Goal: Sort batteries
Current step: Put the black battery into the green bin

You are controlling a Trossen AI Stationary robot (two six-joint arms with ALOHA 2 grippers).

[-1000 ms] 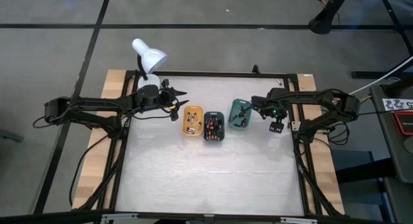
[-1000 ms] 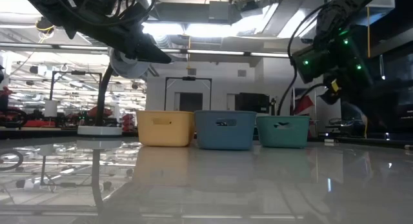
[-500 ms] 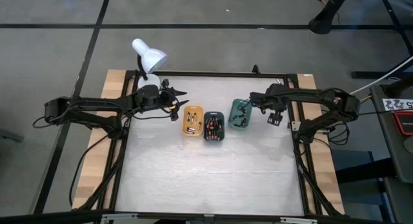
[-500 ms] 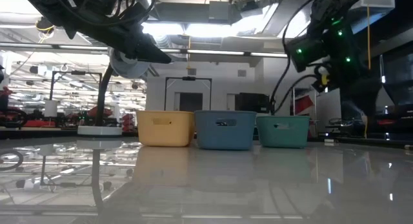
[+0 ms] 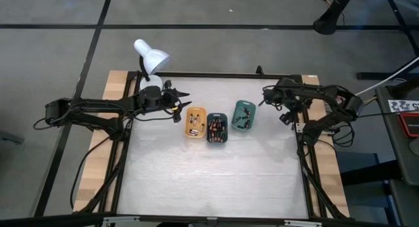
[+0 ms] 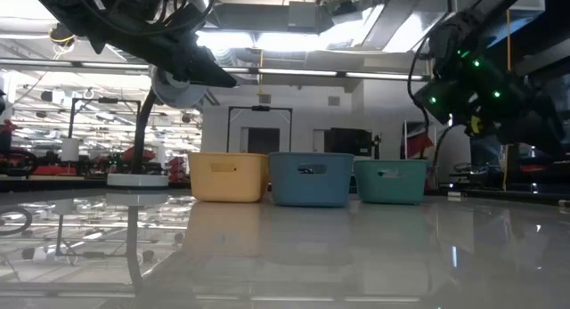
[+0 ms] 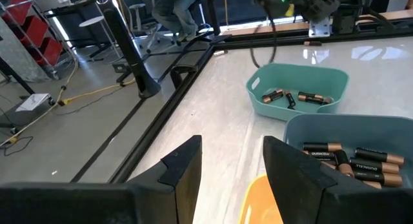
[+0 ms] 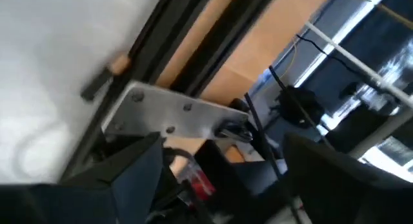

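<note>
While my left gripper [image 5: 184, 94] hangs parted and empty at about ten o'clock from the orange tray [image 5: 195, 122], the batteries [image 5: 217, 128] lie in all three trays: orange, dark teal [image 5: 218, 131] at centre, green [image 5: 243, 115] at its two o'clock. My right gripper [image 5: 289, 116], fingers spread with nothing between, sits at three o'clock from the green tray, near the table's edge.
</note>
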